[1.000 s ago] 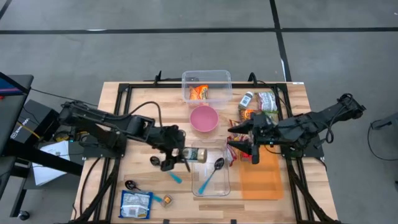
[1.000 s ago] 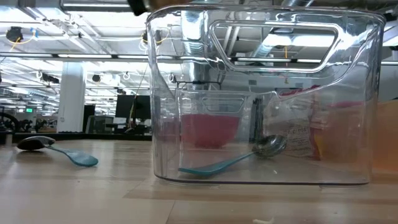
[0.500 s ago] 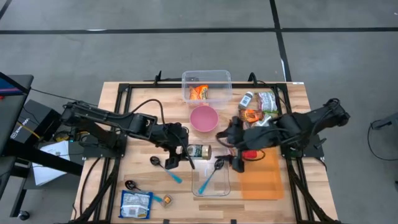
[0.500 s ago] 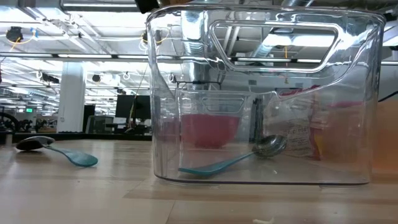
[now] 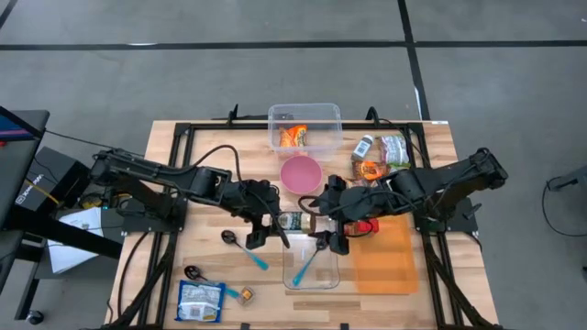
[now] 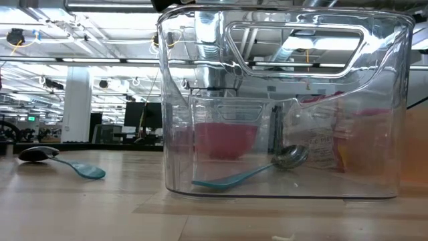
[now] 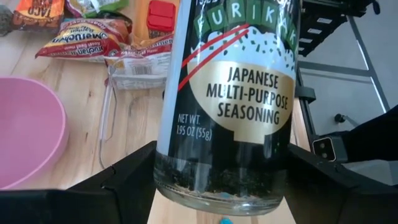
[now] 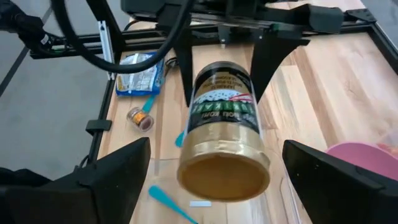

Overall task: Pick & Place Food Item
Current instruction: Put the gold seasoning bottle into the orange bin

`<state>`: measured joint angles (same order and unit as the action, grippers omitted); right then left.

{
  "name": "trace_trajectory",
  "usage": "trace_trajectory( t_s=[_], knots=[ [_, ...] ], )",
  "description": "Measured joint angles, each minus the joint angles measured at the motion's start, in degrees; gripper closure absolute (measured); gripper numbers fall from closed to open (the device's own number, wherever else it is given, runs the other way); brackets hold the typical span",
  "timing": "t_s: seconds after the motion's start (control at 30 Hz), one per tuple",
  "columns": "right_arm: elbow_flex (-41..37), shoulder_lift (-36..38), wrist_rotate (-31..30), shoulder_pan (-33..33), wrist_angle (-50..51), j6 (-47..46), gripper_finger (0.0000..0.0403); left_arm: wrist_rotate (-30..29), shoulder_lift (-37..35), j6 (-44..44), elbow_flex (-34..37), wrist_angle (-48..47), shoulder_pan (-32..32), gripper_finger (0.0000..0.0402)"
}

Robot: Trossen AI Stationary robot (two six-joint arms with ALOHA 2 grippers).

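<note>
My left claw [image 5: 272,223] grips the furikake seasoning jar [image 5: 293,222] by its base, lying sideways in mid-bench above the near clear bin [image 5: 311,266], lid end toward my right claw [image 5: 323,223], whose fingers stand spread wide on either side of the gold lid without touching — it looks set up as a handover. The near bin holds only a teal-handled spoon [image 5: 312,257]; the far clear bin [image 5: 304,126] by the far edge holds an orange packet [image 5: 293,137]; the pink bowl [image 5: 301,174] between them looks empty.
</note>
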<state>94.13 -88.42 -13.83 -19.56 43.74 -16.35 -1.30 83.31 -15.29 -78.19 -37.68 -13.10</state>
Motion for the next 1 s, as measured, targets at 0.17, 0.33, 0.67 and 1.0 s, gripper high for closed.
trace_trajectory(
  t_s=[0.17,0.33,0.67,1.0],
  knots=[
    [0.0,0.0,-0.1,0.7,0.0,-0.2,0.0044,0.0,0.0,-0.7,0.0,1.5,0.0,0.0124],
    [0.0,0.0,-0.1,0.7,0.0,-0.4,0.0044,0.0,0.0,-1.7,0.0,3.4,0.0,0.0124],
    [0.0,0.0,-0.2,0.7,0.8,-2.1,0.0044,-0.4,-0.1,-6.1,0.0,9.0,0.0,0.0124],
    [0.0,0.0,-0.2,0.7,0.8,-2.7,0.0047,-0.4,-0.1,-6.6,0.0,10.2,0.0,0.0124]
  ],
)
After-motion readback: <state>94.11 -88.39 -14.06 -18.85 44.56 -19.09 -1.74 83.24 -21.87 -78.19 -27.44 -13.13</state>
